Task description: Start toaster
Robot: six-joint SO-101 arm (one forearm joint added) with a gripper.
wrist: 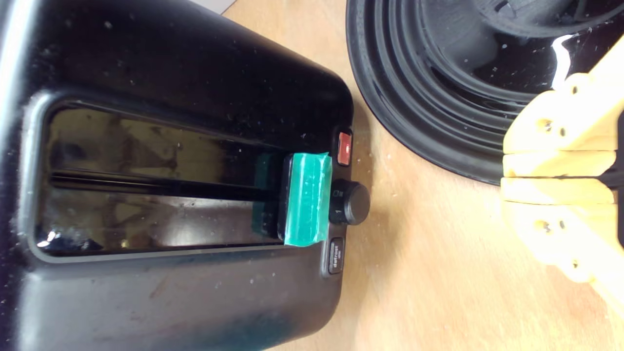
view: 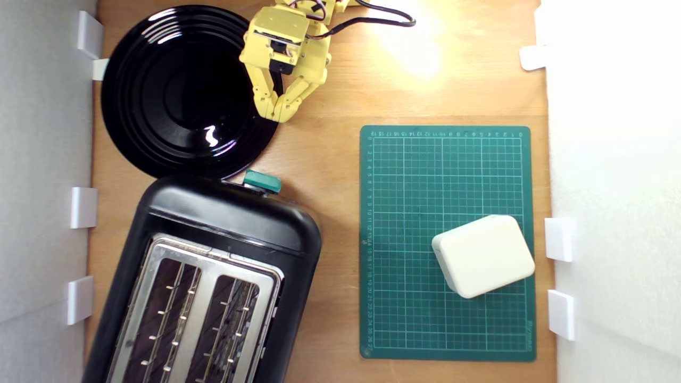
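The glossy black toaster (view: 213, 276) with a silver two-slot top fills the lower part of the exterior view's left. Its teal-green lever knob (view: 262, 181) juts from the end facing the arm. The wrist view looks at that end face of the toaster (wrist: 161, 273): the lever knob (wrist: 307, 199) sits at one end of a long slot, beside a red button (wrist: 344, 147), a black dial (wrist: 354, 202) and a dark button. My yellow gripper (view: 280, 114) hangs shut and empty over the edge of the black plate, apart from the lever. Its fingers (wrist: 551, 190) are pressed together.
A round black plate (view: 181, 90) lies between the arm and the toaster. A green cutting mat (view: 404, 175) with a cream rounded box (view: 483, 255) on it lies at the exterior view's right. White walls with clips border the wooden table (view: 330, 175).
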